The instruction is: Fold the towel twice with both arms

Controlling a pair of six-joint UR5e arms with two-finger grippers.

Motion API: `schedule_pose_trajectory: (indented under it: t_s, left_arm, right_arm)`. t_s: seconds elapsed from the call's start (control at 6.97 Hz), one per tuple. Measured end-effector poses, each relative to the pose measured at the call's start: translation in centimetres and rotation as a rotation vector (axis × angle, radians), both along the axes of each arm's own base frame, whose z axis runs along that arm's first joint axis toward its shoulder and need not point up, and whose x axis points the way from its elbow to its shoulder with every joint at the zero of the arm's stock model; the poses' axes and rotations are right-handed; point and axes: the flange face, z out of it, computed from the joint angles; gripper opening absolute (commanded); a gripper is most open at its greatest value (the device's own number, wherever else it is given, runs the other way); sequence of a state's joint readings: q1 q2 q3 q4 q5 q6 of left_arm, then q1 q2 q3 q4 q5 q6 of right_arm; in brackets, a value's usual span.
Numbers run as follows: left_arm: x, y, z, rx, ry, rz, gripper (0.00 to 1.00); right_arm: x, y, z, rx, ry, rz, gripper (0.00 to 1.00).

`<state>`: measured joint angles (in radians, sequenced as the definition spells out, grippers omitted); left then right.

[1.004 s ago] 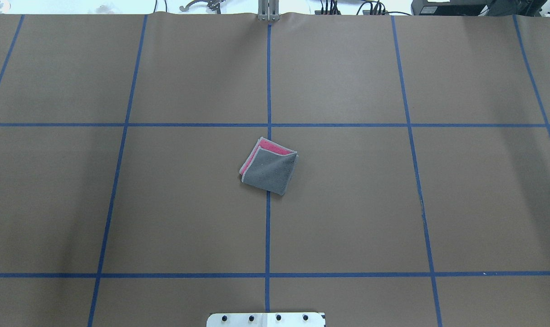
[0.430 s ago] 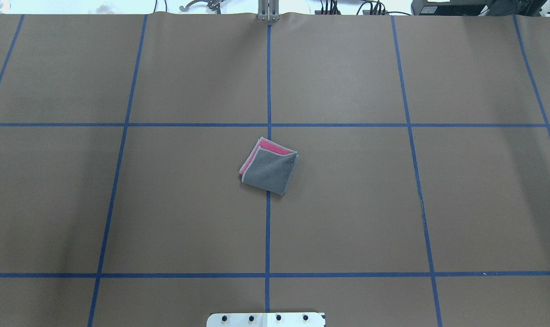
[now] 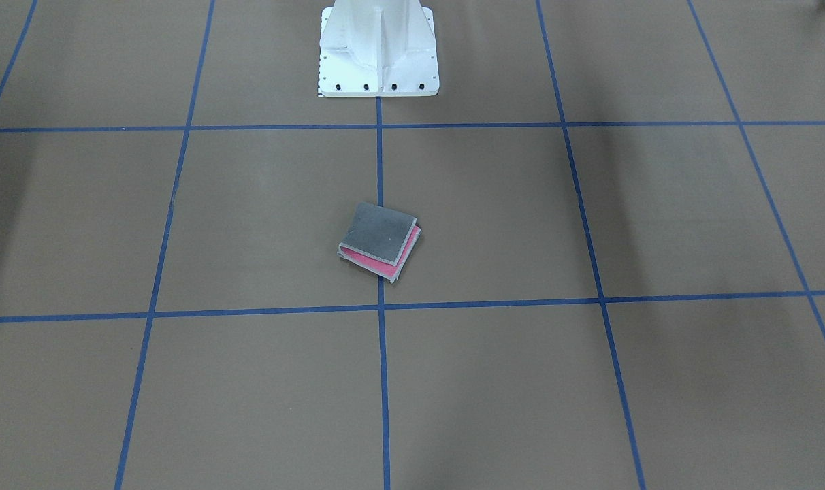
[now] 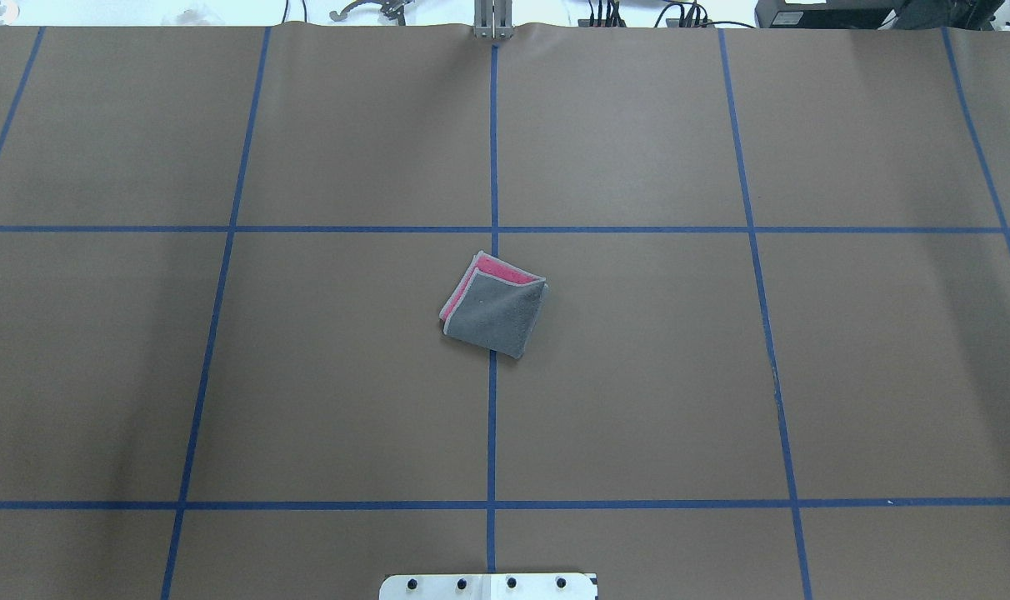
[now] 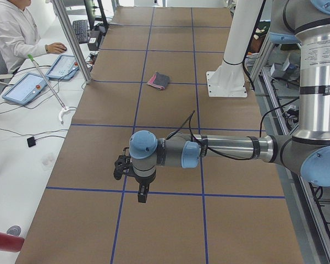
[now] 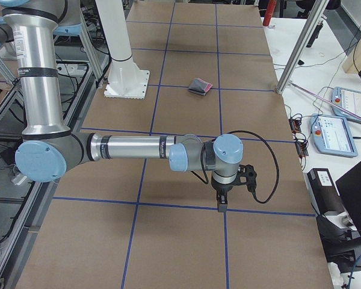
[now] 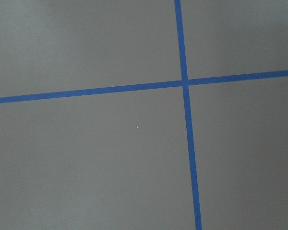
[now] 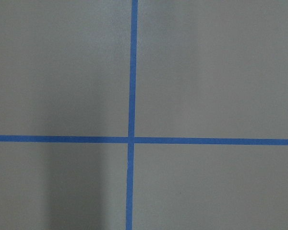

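The towel (image 4: 495, 315) lies folded into a small square at the table's middle, dark grey face up, with a pink strip showing along its far and left edges. It also shows in the front-facing view (image 3: 378, 239) and, small and far away, in both side views (image 5: 158, 80) (image 6: 200, 86). My left gripper (image 5: 142, 195) hangs over the table far toward my left end, well away from the towel. My right gripper (image 6: 221, 205) hangs far toward my right end. Each shows only in a side view, so I cannot tell whether it is open or shut. Both wrist views show only bare paper and tape.
Brown paper with a blue tape grid (image 4: 493, 167) covers the table. The white bolted pedestal (image 3: 378, 51) stands at the robot's side of the table. An operator (image 5: 11, 33) sits at a side bench with tablets (image 5: 27, 88).
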<state>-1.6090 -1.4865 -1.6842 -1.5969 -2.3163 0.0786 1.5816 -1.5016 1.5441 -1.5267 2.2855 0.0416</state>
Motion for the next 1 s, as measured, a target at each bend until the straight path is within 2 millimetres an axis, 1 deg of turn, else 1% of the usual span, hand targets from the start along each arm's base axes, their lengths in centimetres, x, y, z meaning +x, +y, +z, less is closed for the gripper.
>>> schedule_pose_trajectory:
  t_s: [0.43,0.72,1.0]
  left_arm:
    - [0.0,0.2,0.1,-0.002,0.0,0.0,1.0]
    - [0.0,0.2,0.1,-0.002,0.0,0.0,1.0]
    - [0.0,0.2,0.1,-0.003,0.0,0.0,1.0]
  right_arm:
    - [-0.3,1.3,1.6,-0.022,-0.001,-0.012,1.0]
    - [-1.4,1.6,1.7,-0.023,0.001,-0.036,1.0]
    - [-1.9,1.5,1.5,-0.018,-0.002,-0.044,1.0]
